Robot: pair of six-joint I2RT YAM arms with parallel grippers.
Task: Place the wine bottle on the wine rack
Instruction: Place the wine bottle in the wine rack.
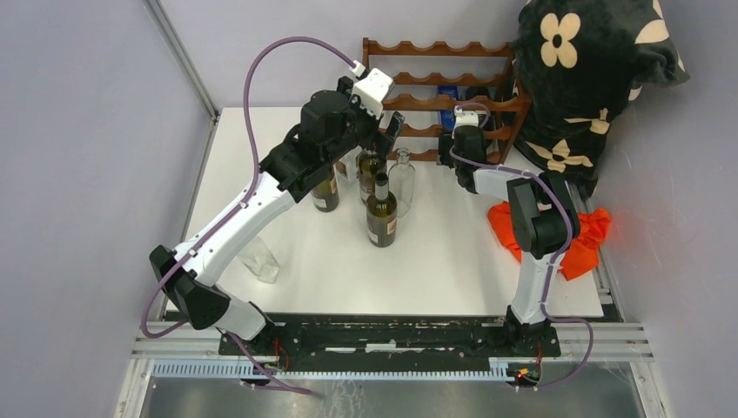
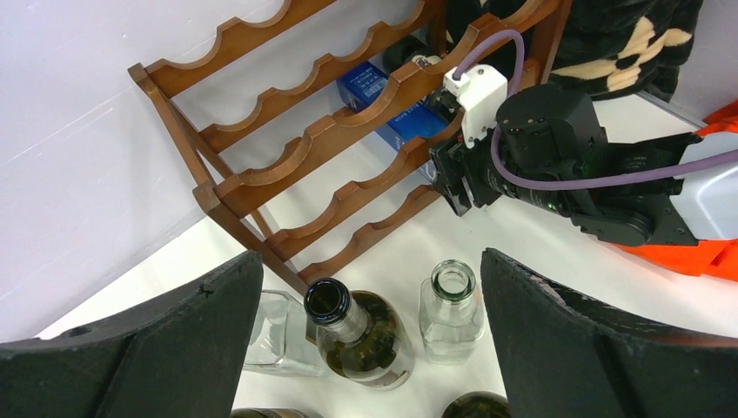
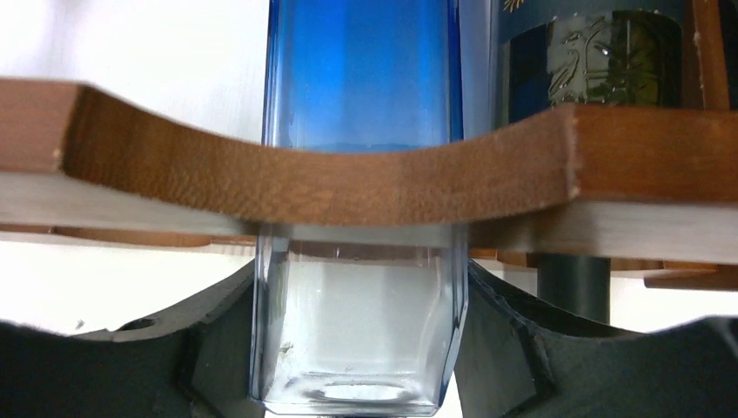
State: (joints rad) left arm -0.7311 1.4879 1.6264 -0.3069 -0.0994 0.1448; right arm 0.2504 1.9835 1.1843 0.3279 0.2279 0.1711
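The reddish-brown wine rack (image 1: 435, 78) stands at the table's back edge, also in the left wrist view (image 2: 287, 157). A square blue-tinted wine bottle (image 3: 361, 78) lies in a scallop of its rail (image 3: 313, 178), beside a dark bottle (image 3: 592, 52). My right gripper (image 3: 361, 348) is shut on the blue bottle's clear base, one finger (image 3: 200, 357) on each side; it shows at the rack's front (image 1: 461, 135). My left gripper (image 2: 370, 261) is open and empty, hovering above a standing green bottle (image 2: 357, 335) and a clear bottle (image 2: 451, 309).
Several more bottles stand in front of the rack, the nearest a dark one (image 1: 381, 209). A clear glass bottle (image 1: 261, 259) lies near the left arm. A black floral cloth (image 1: 592, 61) and an orange cloth (image 1: 574, 235) are at the right.
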